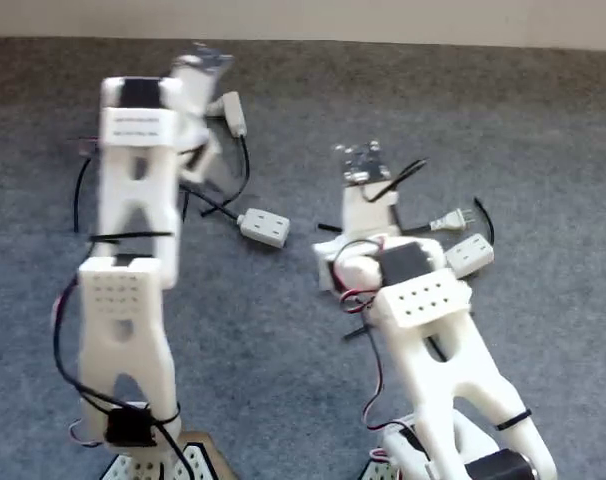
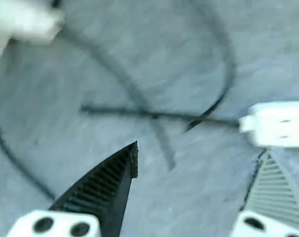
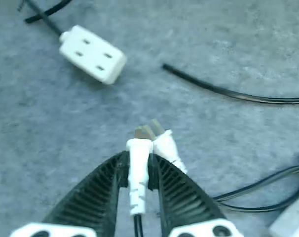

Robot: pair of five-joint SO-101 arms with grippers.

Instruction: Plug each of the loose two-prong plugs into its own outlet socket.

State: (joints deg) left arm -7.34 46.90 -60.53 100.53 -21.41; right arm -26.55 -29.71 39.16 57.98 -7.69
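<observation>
The middle socket (image 1: 263,228) is laid on the carpet (image 1: 543,120) between the left arm (image 1: 133,200) and the right arm (image 1: 433,330), with a cable (image 1: 213,205) just to its left. The right socket (image 1: 470,255) is set close beside the right arm, and the loose plug (image 1: 451,221) is laid just behind it. The held plug (image 3: 138,173) is clamped in the right gripper (image 3: 139,157).

A blurred white socket (image 2: 278,124) is cut off by the left wrist view's edge.
</observation>
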